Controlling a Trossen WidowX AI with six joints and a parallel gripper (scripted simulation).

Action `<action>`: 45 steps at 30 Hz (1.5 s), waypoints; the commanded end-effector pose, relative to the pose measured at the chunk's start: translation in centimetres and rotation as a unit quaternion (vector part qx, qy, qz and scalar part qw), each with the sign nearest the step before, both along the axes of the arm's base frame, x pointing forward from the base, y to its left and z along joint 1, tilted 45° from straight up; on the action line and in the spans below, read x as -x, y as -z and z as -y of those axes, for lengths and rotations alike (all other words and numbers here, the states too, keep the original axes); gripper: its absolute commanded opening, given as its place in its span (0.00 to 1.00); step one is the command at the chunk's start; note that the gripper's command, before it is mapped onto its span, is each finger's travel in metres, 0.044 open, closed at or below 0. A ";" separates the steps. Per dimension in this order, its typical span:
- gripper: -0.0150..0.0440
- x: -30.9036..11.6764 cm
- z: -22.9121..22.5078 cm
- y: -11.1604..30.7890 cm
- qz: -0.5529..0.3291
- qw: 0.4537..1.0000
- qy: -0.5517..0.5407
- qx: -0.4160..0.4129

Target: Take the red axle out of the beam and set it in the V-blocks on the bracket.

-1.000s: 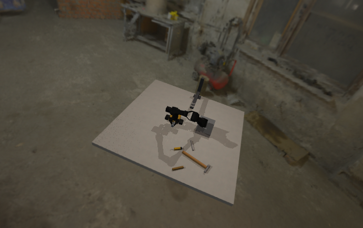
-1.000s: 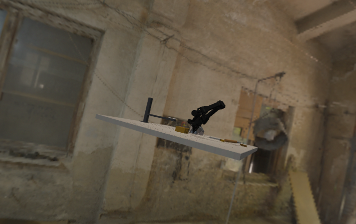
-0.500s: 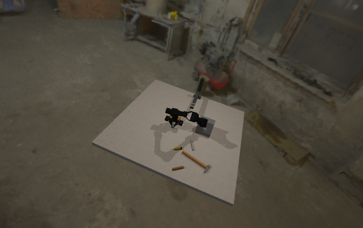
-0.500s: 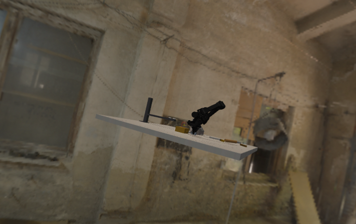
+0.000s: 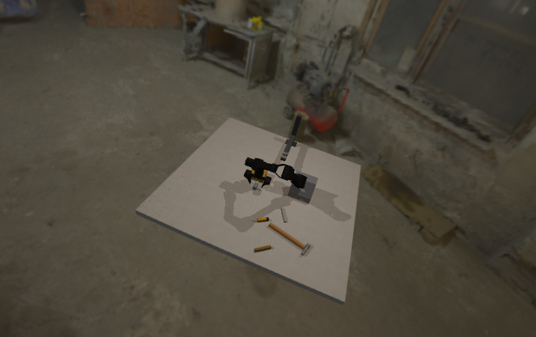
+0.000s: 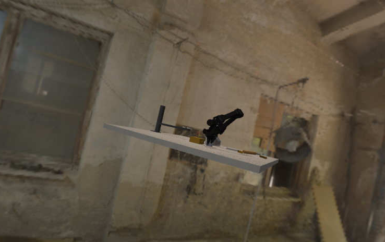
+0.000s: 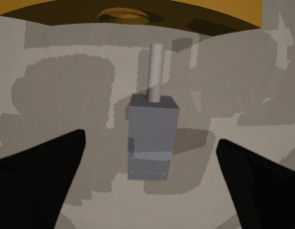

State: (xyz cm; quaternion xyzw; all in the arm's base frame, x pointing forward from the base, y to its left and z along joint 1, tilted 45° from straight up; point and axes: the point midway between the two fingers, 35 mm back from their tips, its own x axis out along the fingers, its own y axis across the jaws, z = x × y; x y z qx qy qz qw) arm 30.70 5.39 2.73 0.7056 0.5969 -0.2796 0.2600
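Shifting sideways could topple grey pegged block [image 5: 255, 186] [image 6: 208, 144] [image 7: 152, 133], wrist-view centre: gripper [image 5: 256, 184] [image 6: 209, 143] [image 7: 154, 142], spread and empty, straddles it; forward drift might shove yellow holed block [image 5: 257, 179] [image 6: 196, 140] [image 7: 173, 13], top edge.

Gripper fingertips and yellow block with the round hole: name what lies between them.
A pale round rod and the adjoining part of its grey block, in the wrist view.

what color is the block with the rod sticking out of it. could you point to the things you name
Grey [image 7: 152, 135], clearest in wrist view.

At the wrist view's center, a gray block [image 7: 152, 140] stands between the spread fingertips, apparently with room either side; a yellow beam [image 7: 233, 16] bars the top.
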 end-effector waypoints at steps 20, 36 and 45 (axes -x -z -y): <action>1.00 0.3 2.8 -3.0 0.006 1.000 -0.001 0.000; 1.00 -0.5 6.1 -0.9 0.214 0.952 -0.214 0.047; 1.00 -1.1 9.9 2.3 0.442 0.769 -0.451 0.096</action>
